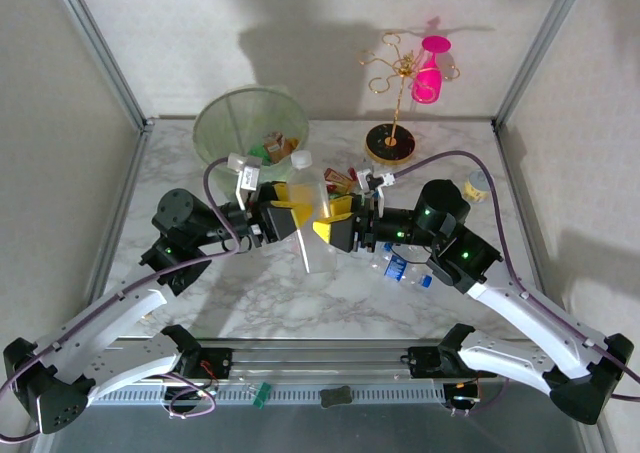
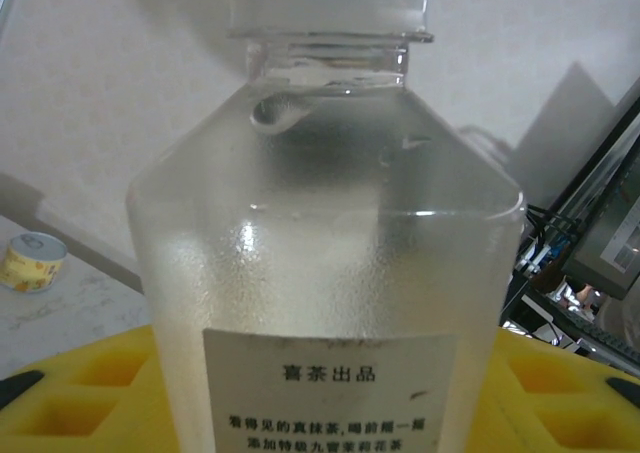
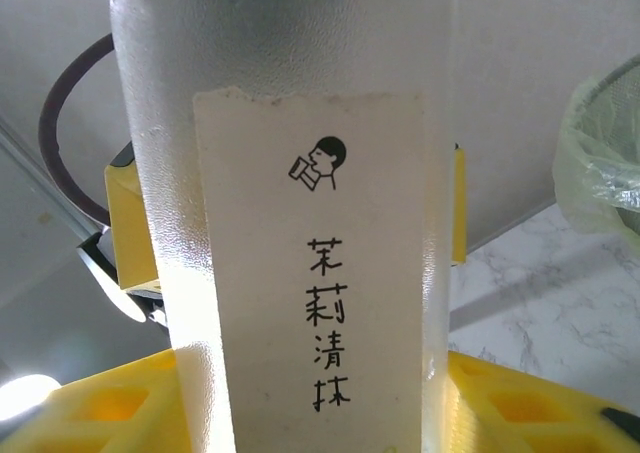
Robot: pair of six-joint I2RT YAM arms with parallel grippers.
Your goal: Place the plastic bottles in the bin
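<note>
With left gripper (image 1: 288, 211) and right gripper (image 1: 335, 221) both clamped on the tall frosted plastic bottle (image 1: 303, 185), I feared a mistimed release dropping it short of the grey-green bin (image 1: 222, 121).

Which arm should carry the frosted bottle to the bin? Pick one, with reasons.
Left. The left gripper and right gripper both flank the frosted bottle, but the bin stands at the far left, just beyond the left one; the right would likely need to reach across.
</note>
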